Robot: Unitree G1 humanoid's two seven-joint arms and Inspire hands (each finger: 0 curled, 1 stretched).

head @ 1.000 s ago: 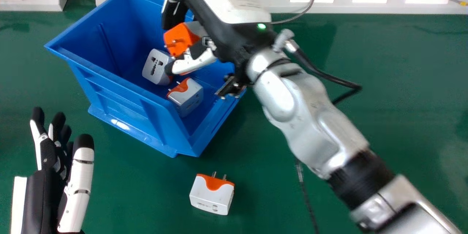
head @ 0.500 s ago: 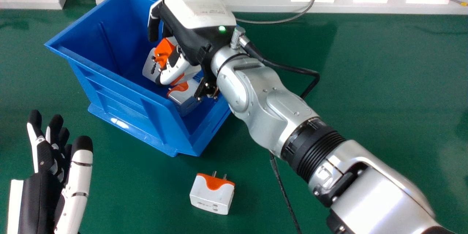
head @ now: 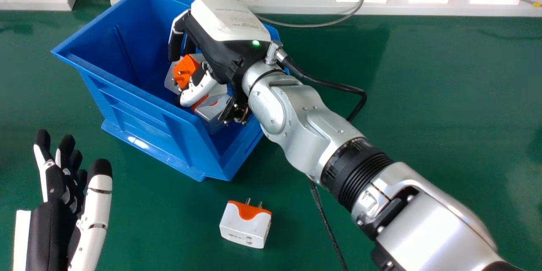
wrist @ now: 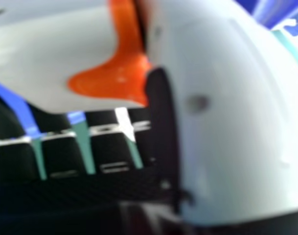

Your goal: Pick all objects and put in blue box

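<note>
- Pinching an orange-and-white adapter (head: 184, 70) between the right hand (head: 197, 89)'s curled fingers and thumb.
- Holding it inside the blue box (head: 142, 114), near other adapters (head: 212, 111).
- Hanging well apart from the loose adapter (head: 244, 225), outside the box on the green table (head: 406, 93).
- Holding the left hand (head: 94, 216) open, off to these fingers' left.

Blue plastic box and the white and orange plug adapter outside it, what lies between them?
Bare green tabletop separates the box from the adapter, as the head view shows.
</note>
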